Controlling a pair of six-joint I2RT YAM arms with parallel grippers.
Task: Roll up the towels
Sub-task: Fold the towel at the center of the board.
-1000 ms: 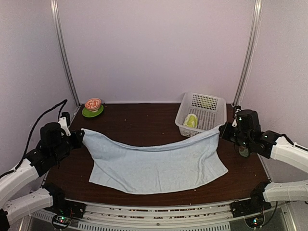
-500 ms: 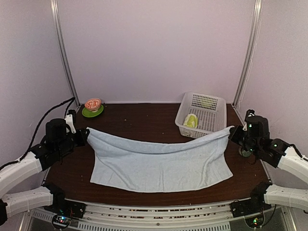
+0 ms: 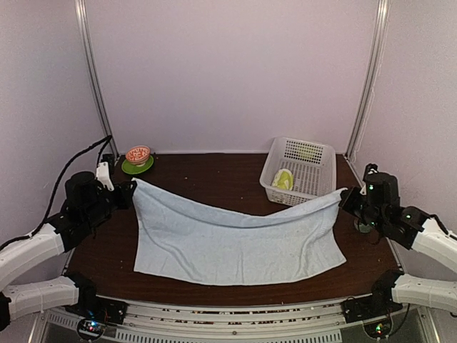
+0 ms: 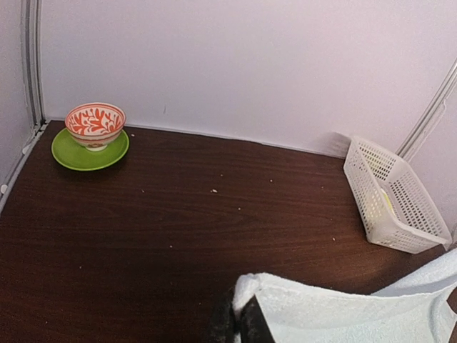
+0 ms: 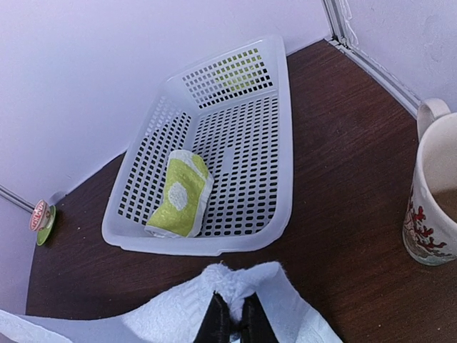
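Dark tabletop [image 3: 207, 179] bore the light-blue towel [image 3: 235, 246]; left gripper [image 3: 129, 194] and right gripper [image 3: 345, 199] each pinched a far corner — even tension, laid flat, seemed wisest.

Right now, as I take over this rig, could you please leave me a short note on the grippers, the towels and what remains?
Left gripper: shut on the far-left corner of the blue towel.
Right gripper: shut on its far-right corner.
Blue towel: far edge lifted and sagging between them, near part on the table.
Yellow-green towel: apparently rolled, in the white basket.
Done: the yellow-green towel.
Left: lay the blue towel flat and roll it.
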